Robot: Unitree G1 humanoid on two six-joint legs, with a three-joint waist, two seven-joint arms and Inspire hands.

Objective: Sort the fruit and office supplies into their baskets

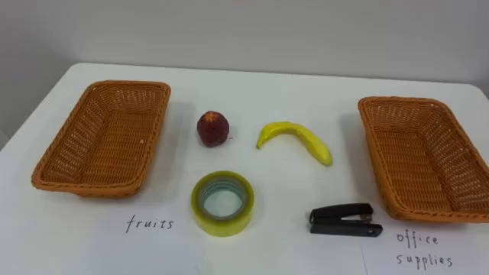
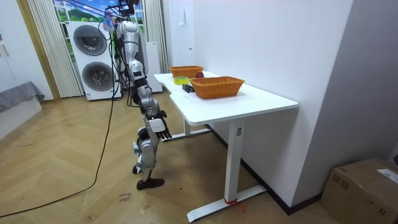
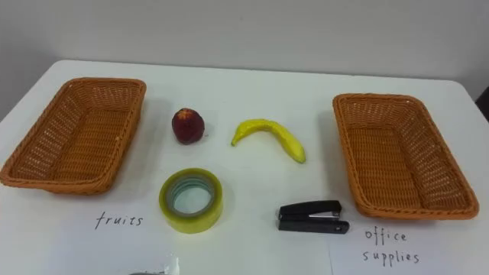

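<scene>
Now on the table: the white table (image 1: 306,84) carries two wicker baskets, two fruits and two office items, all apart from one another.
Left basket: the left wicker basket (image 1: 103,137) lies at the robot's left with nothing in it; a handwritten label (image 1: 150,224) sits just in front of it.
Right basket: the right wicker basket (image 1: 424,160) lies at the robot's right, also with nothing in it; a second handwritten label (image 1: 416,250) sits in front of it.
Red fruit: a dark red, apple-like fruit (image 1: 213,128) stands between the baskets, nearer the left one.
Banana: the yellow banana (image 1: 296,139) lies just right of the red fruit, curved, its stem end toward the fruit.
Tape: a yellow-green tape roll (image 1: 222,203) lies flat in front of the red fruit, hole upward.
Stapler: a black stapler (image 1: 344,220) lies closed near the front left corner of the right basket, not touching it.
Robot: it stands on the wooden floor at the table's long side, facing the table, with stacked washing machines (image 2: 93,56) behind it.
Right hand: the right hand (image 2: 160,126) hangs below the tabletop beside the body, fingers loose and pointing down, holding nothing.
</scene>
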